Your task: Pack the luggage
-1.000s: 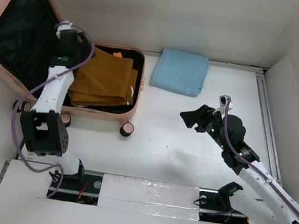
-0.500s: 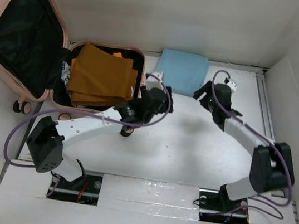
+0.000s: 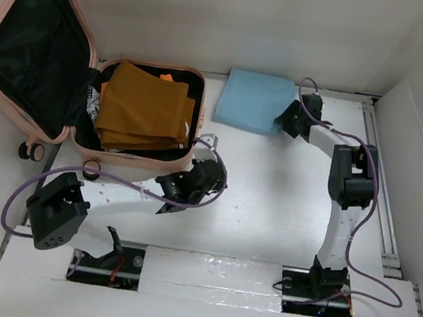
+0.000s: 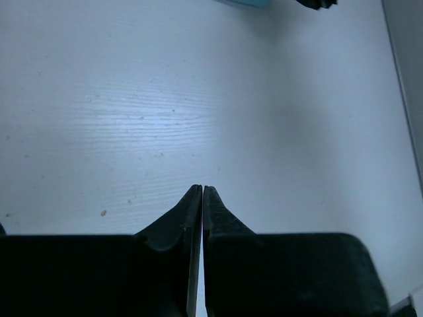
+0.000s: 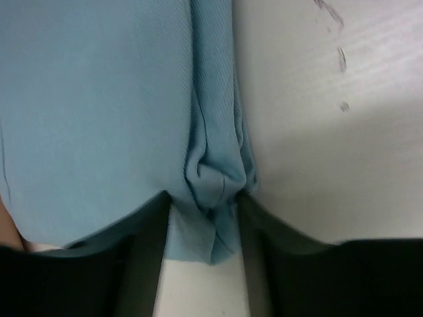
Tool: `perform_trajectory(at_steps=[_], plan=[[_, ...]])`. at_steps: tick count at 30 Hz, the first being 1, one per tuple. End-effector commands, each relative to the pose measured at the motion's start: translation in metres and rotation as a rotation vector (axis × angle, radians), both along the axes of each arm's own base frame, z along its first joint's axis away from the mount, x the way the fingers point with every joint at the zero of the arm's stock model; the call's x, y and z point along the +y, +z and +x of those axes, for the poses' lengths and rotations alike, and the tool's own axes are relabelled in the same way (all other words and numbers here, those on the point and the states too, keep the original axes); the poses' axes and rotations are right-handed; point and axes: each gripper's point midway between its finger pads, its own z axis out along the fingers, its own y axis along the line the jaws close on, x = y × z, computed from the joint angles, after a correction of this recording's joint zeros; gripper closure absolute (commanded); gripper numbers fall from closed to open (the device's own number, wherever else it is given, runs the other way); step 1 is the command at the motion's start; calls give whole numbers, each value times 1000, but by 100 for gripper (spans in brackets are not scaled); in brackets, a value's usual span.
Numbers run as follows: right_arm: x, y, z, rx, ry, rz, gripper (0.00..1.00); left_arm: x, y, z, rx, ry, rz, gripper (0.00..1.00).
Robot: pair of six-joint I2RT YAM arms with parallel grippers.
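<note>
Top view: the salmon-pink luggage (image 3: 135,161) lies open at 10 o'clock on the white counter (image 3: 269,199), its lid raised to show black lining, with a folded mustard cloth (image 3: 139,108) inside and white walls (image 3: 217,16) around. Left wrist: the left fingers (image 4: 221,218) are pressed together, empty. Right wrist: the right fingers (image 5: 149,251) pinch a fold of blue cloth (image 5: 211,172).

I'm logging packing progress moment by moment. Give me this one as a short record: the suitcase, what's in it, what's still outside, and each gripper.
luggage: open, lid swung back to the left
inside: folded mustard cloth in the base
outside: folded blue cloth on the table, right of the luggage
right gripper: pinching a bunched fold at the blue cloth's right edge
left gripper: shut, empty, over the table in front of the luggage
</note>
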Motion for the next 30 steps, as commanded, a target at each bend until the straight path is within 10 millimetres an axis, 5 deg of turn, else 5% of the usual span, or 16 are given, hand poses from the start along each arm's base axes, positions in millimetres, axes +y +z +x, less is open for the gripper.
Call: perform_trajectory(at_steps=[1,2,4,7,9,10,12,13,16,17,19,20,22,24,28,30], plan=[[3,0,14,51,35,55,50,-25,57,3,-135,-84,-186,100],[4,5,16,41,42,62,62,-29,47,1,-117,-111,-164,100],[5,4,14,39,26,82,83,-35,41,2,-104,-126,-140,79],[-5,1,7,22,-14,84,98,-47,27,0,-83,-176,-132,54],[-3,14,3,-14,-12,103,100,-59,21,-1,-80,-230,-113,38],[-3,0,-14,18,-12,116,100,-62,21,1,-79,-230,-111,30],[3,21,-25,-43,-12,145,100,-66,19,5,-71,-217,-106,15],[5,4,-45,-9,-18,121,100,-70,16,8,-67,-217,-101,15],[12,23,-69,-65,-23,155,100,-67,1,25,-10,-142,-104,18],[16,2,-95,-16,-17,164,100,-69,-3,26,12,-132,-106,21],[25,16,-111,-66,-17,227,100,-68,-6,35,39,-77,-122,21],[33,-3,-137,-17,0,241,100,-69,-15,38,59,-56,-109,21],[46,12,-153,-58,6,305,97,-73,-16,44,92,-16,-97,21],[53,-1,-182,-34,-9,303,95,-72,-32,50,141,56,-87,21],[68,14,-221,-82,-19,410,68,-61,-52,52,214,173,-54,24],[74,43,-239,-156,10,473,54,-49,-66,45,242,215,-60,27]])
